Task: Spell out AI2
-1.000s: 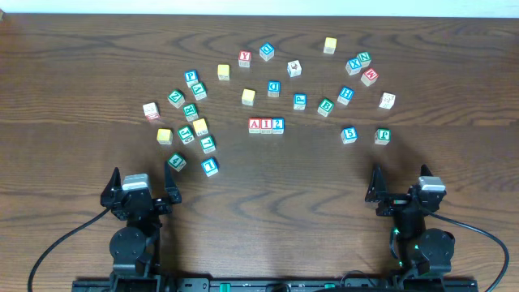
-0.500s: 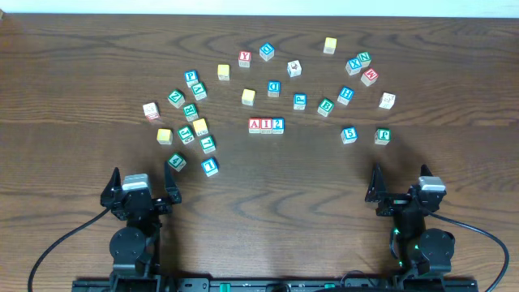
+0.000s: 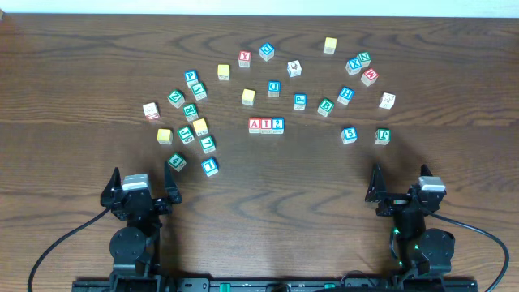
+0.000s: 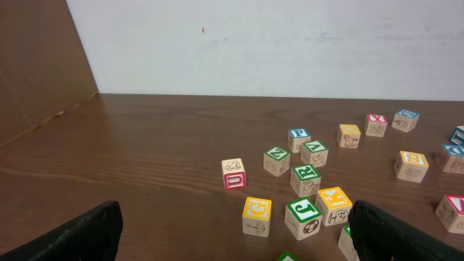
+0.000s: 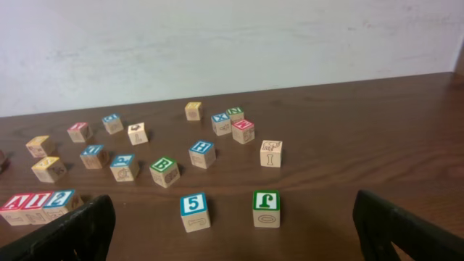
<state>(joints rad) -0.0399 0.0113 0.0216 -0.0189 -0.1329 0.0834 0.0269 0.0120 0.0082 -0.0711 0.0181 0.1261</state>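
A cube (image 3: 255, 125), I cube (image 3: 266, 125), 2 cube (image 3: 278, 125) sitting side by side, touching, mid bench (image 3: 81, 81), reading AI2; spelling looking done. Both left hand (image 3: 143, 180) and right hand (image 3: 404, 188) resting near edge, spread wide, gripping nothing, likely keeping clear.

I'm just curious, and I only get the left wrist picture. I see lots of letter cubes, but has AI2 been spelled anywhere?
Observer: Yes. From overhead, the A cube, I cube and 2 cube sit side by side in one row, reading AI2.
Operator: Is the other arm holding any of them?
Observer: No. The right gripper is open and empty, well short of that row.
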